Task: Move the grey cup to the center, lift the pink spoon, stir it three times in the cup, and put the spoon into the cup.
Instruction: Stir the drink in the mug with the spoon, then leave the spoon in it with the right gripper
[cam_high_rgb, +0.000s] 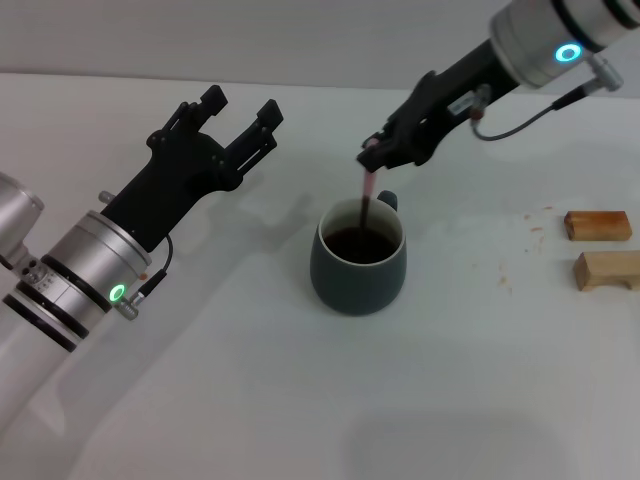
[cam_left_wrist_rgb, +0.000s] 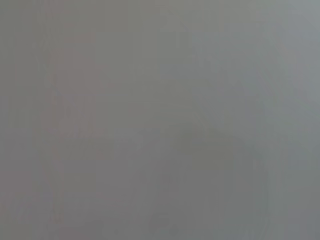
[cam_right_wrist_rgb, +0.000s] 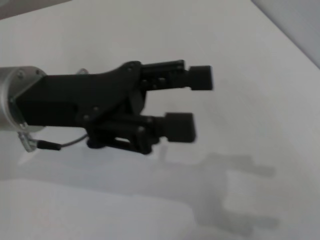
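My left gripper (cam_high_rgb: 241, 113) hangs above the white table (cam_high_rgb: 300, 400), to the left of the grey cup (cam_high_rgb: 357, 268) and a little farther from my body, its two black fingers (cam_high_rgb: 211, 99) spread wide with nothing between them; my right wrist camera shows that same gripper (cam_right_wrist_rgb: 197, 102) from the side, its pads (cam_right_wrist_rgb: 201, 78) plainly apart and its shadow cast on the bare surface beneath. My left wrist camera gives only a flat grey blur, so I can make out nothing there. The grey cup stands upright on the table near the middle of my head camera's view, dark brown liquid inside its pale wall and its loop handle (cam_high_rgb: 387, 201) turned toward the far side. Directly over the cup, my right gripper (cam_high_rgb: 372, 153) is pinched on the top end of the pink spoon (cam_high_rgb: 366, 196), which hangs almost upright with its lower end down in the liquid; the bowl of the spoon is submerged and cannot be seen. To the right of the cup, well apart from it, two small wooden blocks (cam_high_rgb: 598, 225) lie on the table one behind the other, with a few faint reddish specks (cam_high_rgb: 537, 228) on the surface between them and the cup.
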